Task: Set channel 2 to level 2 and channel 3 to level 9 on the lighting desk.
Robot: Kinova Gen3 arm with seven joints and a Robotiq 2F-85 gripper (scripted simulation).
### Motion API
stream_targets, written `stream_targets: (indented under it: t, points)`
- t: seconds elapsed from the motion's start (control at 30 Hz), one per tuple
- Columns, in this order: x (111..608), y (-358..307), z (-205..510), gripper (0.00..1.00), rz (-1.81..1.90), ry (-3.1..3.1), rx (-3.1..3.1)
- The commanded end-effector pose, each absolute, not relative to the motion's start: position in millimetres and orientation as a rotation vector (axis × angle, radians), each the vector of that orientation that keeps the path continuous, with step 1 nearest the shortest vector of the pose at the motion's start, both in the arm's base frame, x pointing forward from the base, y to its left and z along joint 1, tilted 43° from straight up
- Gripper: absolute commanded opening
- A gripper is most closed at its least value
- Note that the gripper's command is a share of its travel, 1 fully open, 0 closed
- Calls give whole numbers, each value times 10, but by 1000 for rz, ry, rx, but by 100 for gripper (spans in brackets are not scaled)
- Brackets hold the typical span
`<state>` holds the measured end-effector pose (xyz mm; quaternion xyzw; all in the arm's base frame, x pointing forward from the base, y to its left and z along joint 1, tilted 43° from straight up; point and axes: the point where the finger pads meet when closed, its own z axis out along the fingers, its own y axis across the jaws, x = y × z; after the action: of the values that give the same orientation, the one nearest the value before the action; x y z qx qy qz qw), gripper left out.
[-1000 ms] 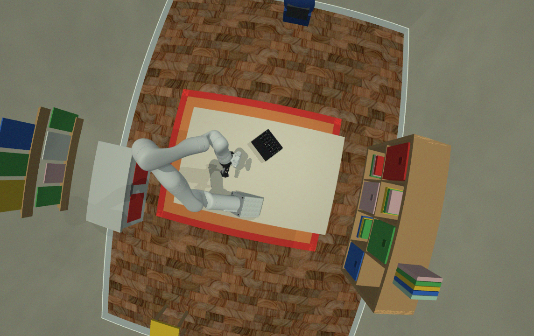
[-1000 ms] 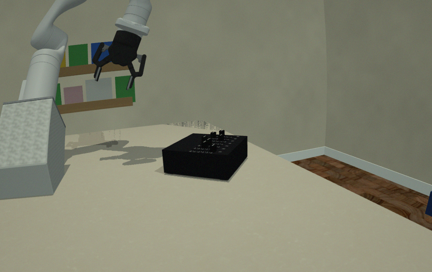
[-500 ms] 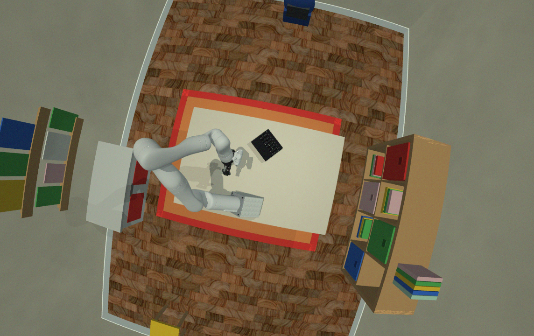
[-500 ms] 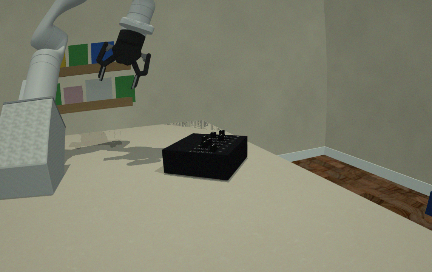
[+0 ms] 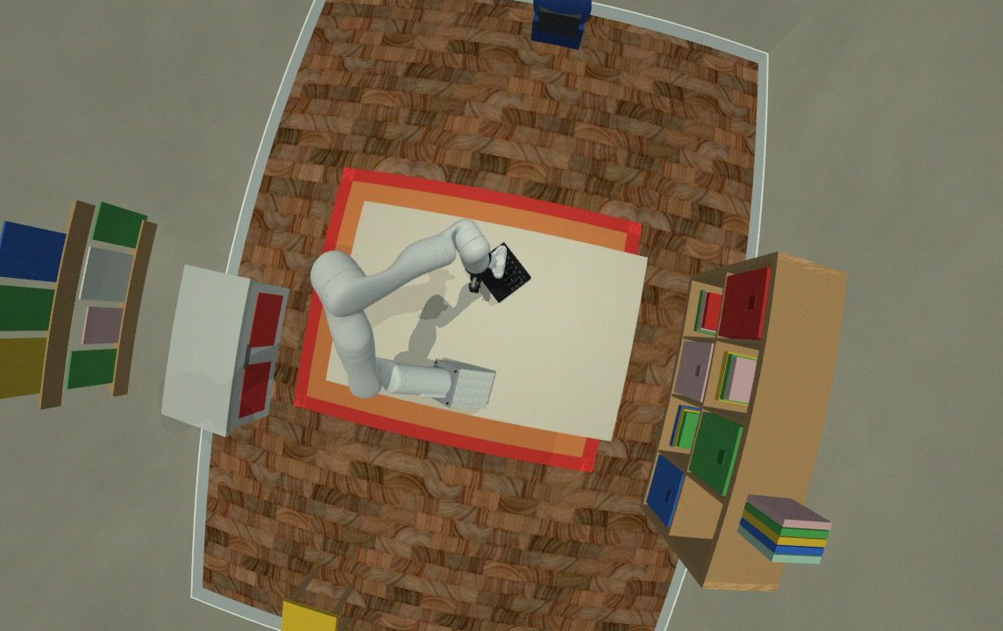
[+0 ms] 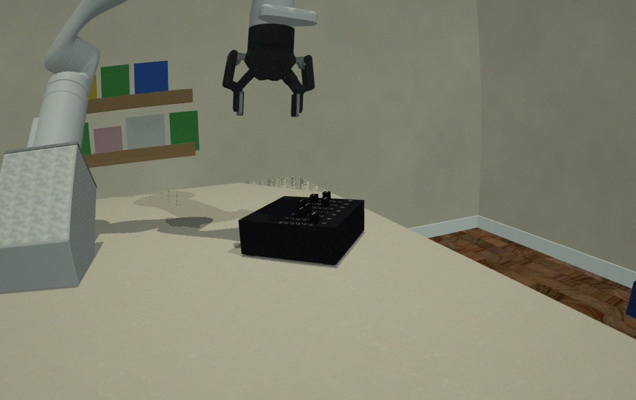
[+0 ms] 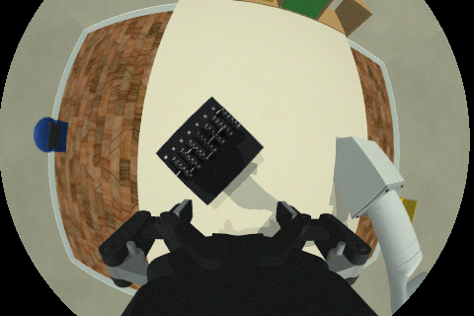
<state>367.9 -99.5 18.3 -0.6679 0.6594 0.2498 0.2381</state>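
One black two-finger gripper (image 6: pixel 266 108) hangs with its fingers spread wide and nothing between them, pointing down. Well below it, apart from the fingertips, the black box-shaped lighting desk (image 6: pixel 300 231) stands flat on the pale beige table top (image 6: pixel 310 323), its small black fader caps (image 6: pixel 313 201) upright in their slots; their levels are too small to read. Farther off behind the gripper, wooden wall shelves (image 6: pixel 141 99) carry coloured panels.
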Motion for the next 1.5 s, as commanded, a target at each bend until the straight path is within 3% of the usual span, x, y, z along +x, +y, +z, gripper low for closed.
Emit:
stream_targets:
  t: [0.0, 1.47]
  points:
    - [3890, -1208, -130, 100, 678, 1810, -1762]
    - [4088, -1360, -311, 100, 671, 1898, -1649]
